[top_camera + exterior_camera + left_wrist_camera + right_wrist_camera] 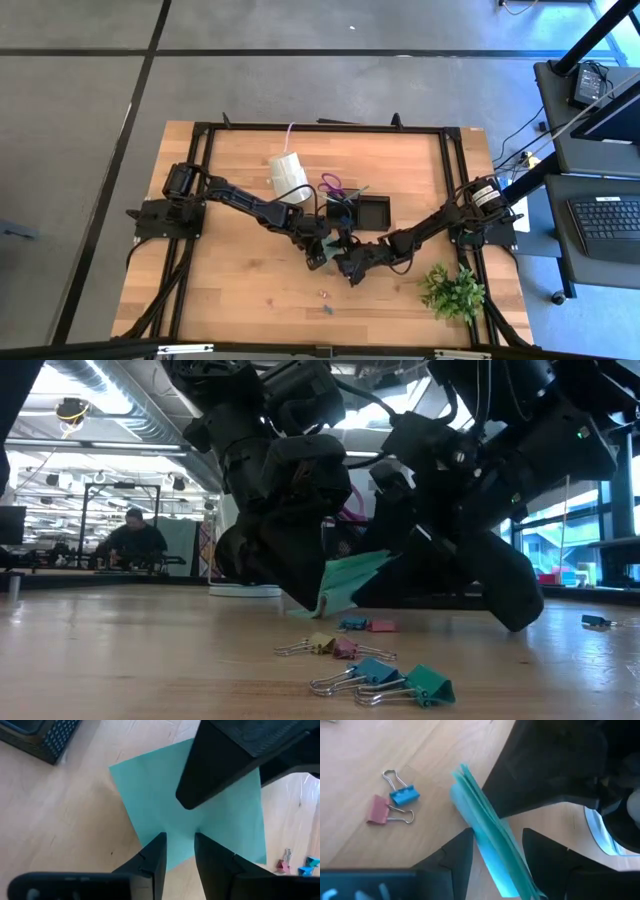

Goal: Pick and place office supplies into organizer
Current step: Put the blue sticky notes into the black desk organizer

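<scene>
The mint-green sticky-note pad [190, 815] is light and thin, a stack of soft paper leaves that fan and bend under pressure, so I judge it best taken by an edge with the whole stack pinched together; a grip on only the top sheets could peel them off or let the rest slide. It sits just above the counter [240, 290], tilted up on one edge in the low view, in front of the organizer [362, 212] and near a scatter of binder clips [385, 678]. The left pincer [179, 851] straddles one corner of the pad with its fingers narrowly parted; whether they press the paper I cannot tell. The right pincer [496, 851] has the pad's fanned edge between its fingers, apparently gripping it, though contact is not plain.
</scene>
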You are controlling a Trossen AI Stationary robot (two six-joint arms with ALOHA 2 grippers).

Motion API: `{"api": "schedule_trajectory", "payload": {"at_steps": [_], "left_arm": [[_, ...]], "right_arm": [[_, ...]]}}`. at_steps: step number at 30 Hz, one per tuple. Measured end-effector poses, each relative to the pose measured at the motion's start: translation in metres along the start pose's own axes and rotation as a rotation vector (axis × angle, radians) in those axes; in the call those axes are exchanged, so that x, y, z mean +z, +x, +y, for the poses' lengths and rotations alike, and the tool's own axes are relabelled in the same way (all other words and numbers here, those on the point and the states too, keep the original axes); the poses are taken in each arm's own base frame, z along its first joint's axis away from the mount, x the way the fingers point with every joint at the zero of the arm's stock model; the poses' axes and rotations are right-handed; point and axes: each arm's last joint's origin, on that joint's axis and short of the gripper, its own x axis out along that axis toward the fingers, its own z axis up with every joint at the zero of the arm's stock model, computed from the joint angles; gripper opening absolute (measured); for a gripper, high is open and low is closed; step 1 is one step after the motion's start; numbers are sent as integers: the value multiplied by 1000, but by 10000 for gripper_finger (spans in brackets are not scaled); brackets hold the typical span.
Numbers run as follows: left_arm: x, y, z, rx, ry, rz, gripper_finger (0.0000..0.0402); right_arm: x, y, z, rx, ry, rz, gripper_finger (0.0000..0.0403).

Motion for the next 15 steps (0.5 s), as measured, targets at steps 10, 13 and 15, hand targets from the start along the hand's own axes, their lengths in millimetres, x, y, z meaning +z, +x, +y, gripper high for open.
{"api": "schedule_trajectory", "payload": {"at_steps": [10,13,15], "left_arm": [[4,1,1,-79,-14,7,92],[6,0,3,-76,-34,6,89],[8,0,5,-70,-42,-1,87]], "right_arm": [[0,0,1,58,9,-14,173],[1,0,1,69,11,-23,173],[1,0,1,74,12,-27,173]]}}
